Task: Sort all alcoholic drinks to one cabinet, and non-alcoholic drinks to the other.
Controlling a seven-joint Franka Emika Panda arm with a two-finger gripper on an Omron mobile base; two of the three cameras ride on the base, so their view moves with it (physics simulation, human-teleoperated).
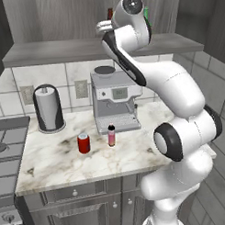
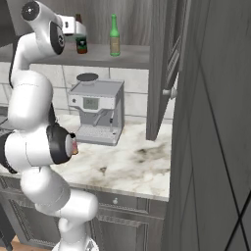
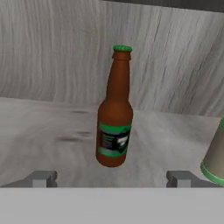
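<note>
- The white robot arm (image 1: 179, 130) stands nearest, rising in front of the marble tabletop (image 1: 51, 162) and reaching up over the boxy silver coffee machine (image 1: 115, 102).
- A short red soda can with a silver top (image 1: 83, 143) stands upright in front of the coffee machine, to its left. A small pink bottle with a black cap (image 1: 111, 135) stands just in front of it, near the can but apart from it.
- That makes two non-alcoholic drinks, both on the tabletop. By my reading their sorting is not yet done.
- A paper towel roll on a dark holder sits left of the coffee machine, against the tiled wall.
- Above the coffee machine is the grey wood-grain wall cabinet, with its door (image 2: 164, 73) swung open and its grey shelf floor (image 2: 132, 56) exposed.
- The hand (image 3: 111, 178) hovers at the shelf's front with its fingers spread wide and holding nothing.
- Between and beyond the fingers stands a slim brown long-necked bottle with a green cap and a green-and-black label (image 3: 114, 127). It is upright, clear of both tips.
- A green long-necked bottle with a tan label (image 2: 114, 37) stands upright near it on the same shelf.
- That makes two alcoholic drinks, together in one cabinet as the sort requires.
</note>
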